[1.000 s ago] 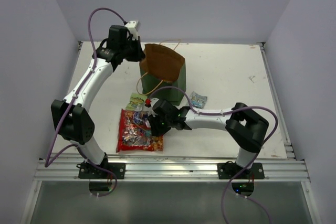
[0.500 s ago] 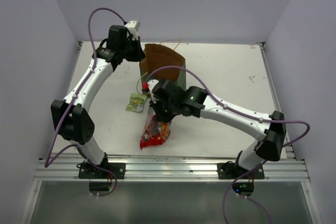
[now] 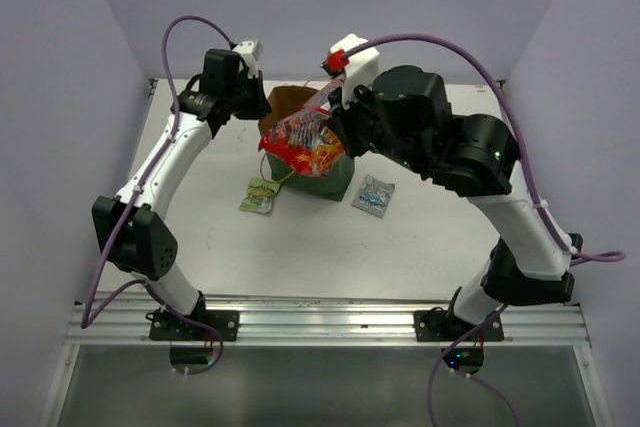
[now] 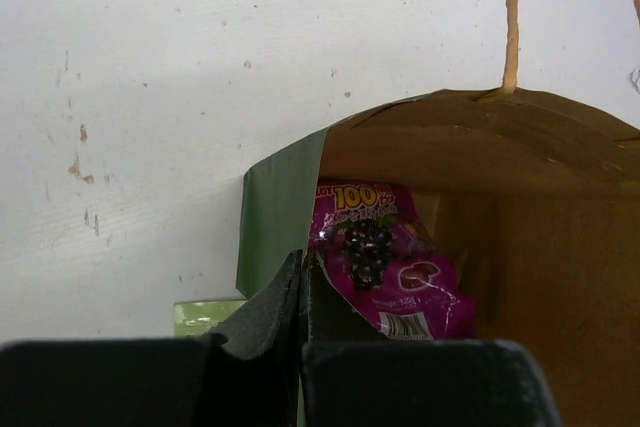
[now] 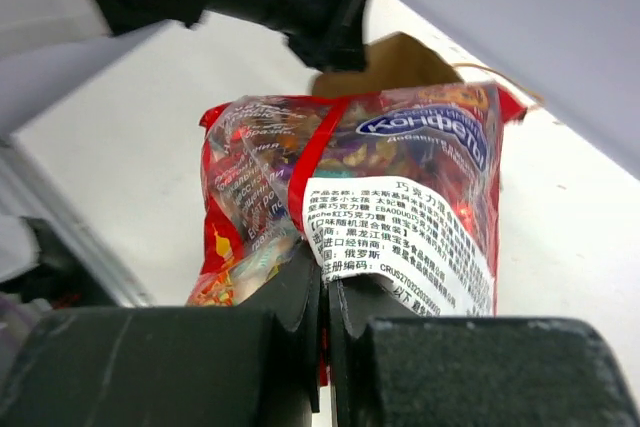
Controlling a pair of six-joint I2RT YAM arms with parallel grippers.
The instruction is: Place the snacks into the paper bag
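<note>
right gripper was clamped tight on one edge of the red candy bag, jaws pinched together with the film between them. That packet was raised clear of the table, over the paper bag opening in the top view, not inside it. left gripper was pinched shut on the paper bag's dark green wall at the rim, on the side nearest the left arm. purple bag sat inside, against the brown inner wall. yellow-green packet lay flat on the table just beside the bag's front left, grey-blue packet just beside its front right. One tan handle stood up from the far rim.
</note>
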